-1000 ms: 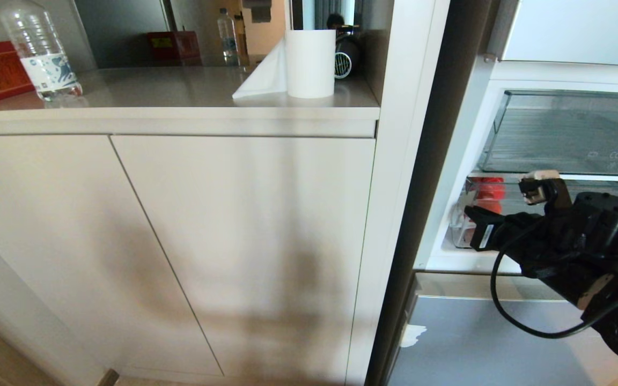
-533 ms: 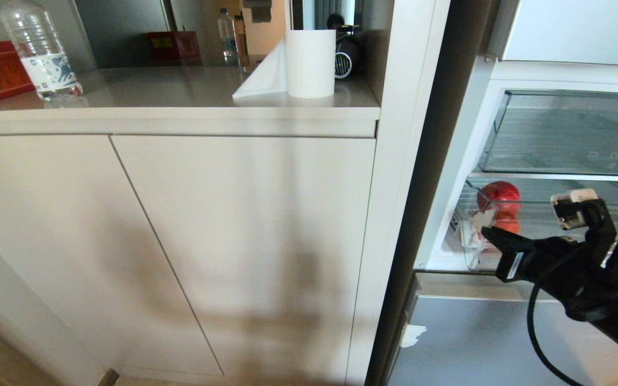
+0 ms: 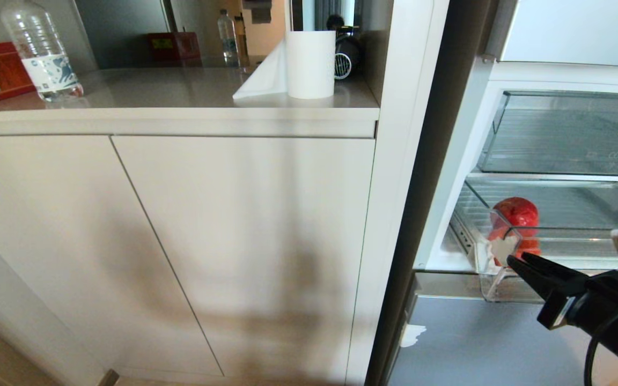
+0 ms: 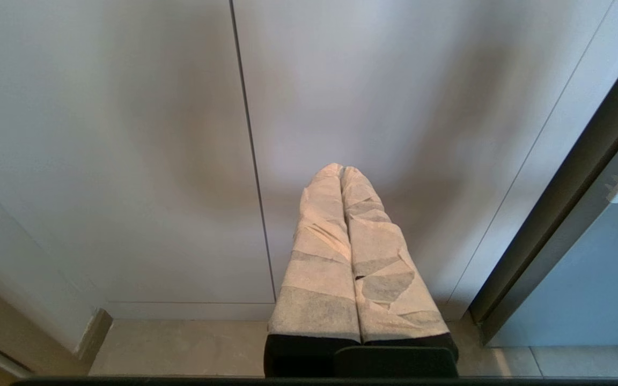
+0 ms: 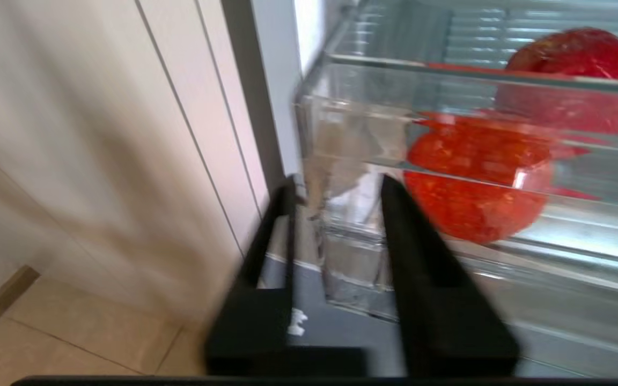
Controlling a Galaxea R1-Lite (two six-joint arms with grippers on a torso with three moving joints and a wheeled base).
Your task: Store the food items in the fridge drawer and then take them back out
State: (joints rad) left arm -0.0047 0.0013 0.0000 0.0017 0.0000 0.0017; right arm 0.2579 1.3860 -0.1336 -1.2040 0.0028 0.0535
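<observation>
One fridge drawer [image 3: 502, 279] farther out than before, tomato [image 3: 518, 214] inside, right end effector [image 3: 572, 252] now parted, empty.

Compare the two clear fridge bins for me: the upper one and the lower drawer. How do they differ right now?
The lower fridge drawer is pulled forward past the fridge front; the upper bin sits back inside. The lower drawer holds a red tomato-like item; the upper bin shows nothing inside. The lower drawer has whitish tape on its front corner, beside the right gripper; the upper bin carries coolBox lettering instead. Both are clear plastic with ribbed floors.
</observation>
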